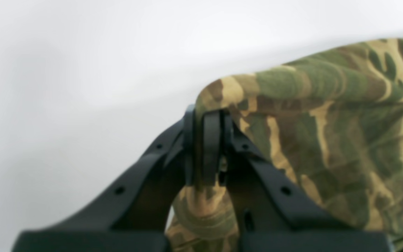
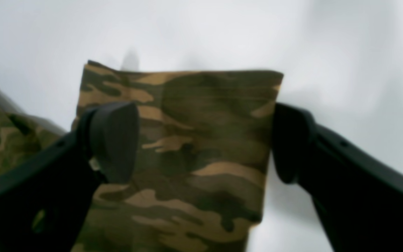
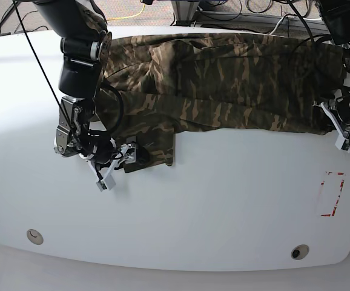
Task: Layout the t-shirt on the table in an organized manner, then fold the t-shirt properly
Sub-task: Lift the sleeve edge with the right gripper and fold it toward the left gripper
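The camouflage t-shirt point(image 3: 235, 79) lies spread lengthwise across the far half of the white table point(image 3: 223, 206), with one short sleeve point(image 3: 160, 148) pointing toward the near side. My right gripper point(image 3: 132, 155) is at that sleeve point(image 2: 201, 147) and stands open point(image 2: 201, 141). One finger point(image 2: 114, 140) rests over the cloth's left edge and the other is just off its right edge. My left gripper point(image 3: 332, 120) is at the shirt's right end. It is shut point(image 1: 206, 147) on a pinched fold of the t-shirt point(image 1: 327, 133).
A red tape rectangle point(image 3: 332, 194) marks the table near the right edge. Two round grommet holes point(image 3: 34, 236) point(image 3: 300, 251) sit near the front edge. Cables and floor lie beyond the table's far side point(image 3: 138, 12).
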Motion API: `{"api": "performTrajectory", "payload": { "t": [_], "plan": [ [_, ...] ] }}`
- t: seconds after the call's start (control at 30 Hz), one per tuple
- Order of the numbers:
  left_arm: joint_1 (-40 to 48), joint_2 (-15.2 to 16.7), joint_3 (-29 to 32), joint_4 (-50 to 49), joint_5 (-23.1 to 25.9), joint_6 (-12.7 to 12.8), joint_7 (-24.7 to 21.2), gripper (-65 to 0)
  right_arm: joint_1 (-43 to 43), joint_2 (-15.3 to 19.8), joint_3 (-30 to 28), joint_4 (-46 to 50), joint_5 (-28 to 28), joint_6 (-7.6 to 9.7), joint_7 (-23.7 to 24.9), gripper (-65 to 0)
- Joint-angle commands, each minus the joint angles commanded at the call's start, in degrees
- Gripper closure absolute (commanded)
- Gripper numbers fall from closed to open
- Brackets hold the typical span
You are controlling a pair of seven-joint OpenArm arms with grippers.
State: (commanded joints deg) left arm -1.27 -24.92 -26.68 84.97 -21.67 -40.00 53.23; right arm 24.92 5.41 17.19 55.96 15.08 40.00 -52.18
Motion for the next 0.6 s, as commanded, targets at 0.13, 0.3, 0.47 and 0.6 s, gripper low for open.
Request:
{"api": "performTrajectory", "payload": {
  "t": [0.13,0.3,0.47,0.6],
  "plan": [
    [-0.35,0.0,0.0,0.0,1.85,0.0,-0.09,-0.8,0.0,0.0,0.0,0.0,0.0,0.0,0.0,-30.9],
    [-1.49,0.0,0.0,0.0,3.25,0.0,-0.09,-1.0,0.26,0.0,-0.09,0.0,0.0,0.0,0.0,-2.9],
    [-1.93,0.09,0.0,0.0,3.6,0.0,-0.09,-1.0,0.97,0.0,-0.09,0.09,0.0,0.0,-0.44,-1.1],
    [-2.46,0.18,0.09,0.0,3.6,0.0,-0.09,-1.0,1.85,0.26,-0.09,0.62,0.35,0.0,-3.69,0.0]
  ]
}}
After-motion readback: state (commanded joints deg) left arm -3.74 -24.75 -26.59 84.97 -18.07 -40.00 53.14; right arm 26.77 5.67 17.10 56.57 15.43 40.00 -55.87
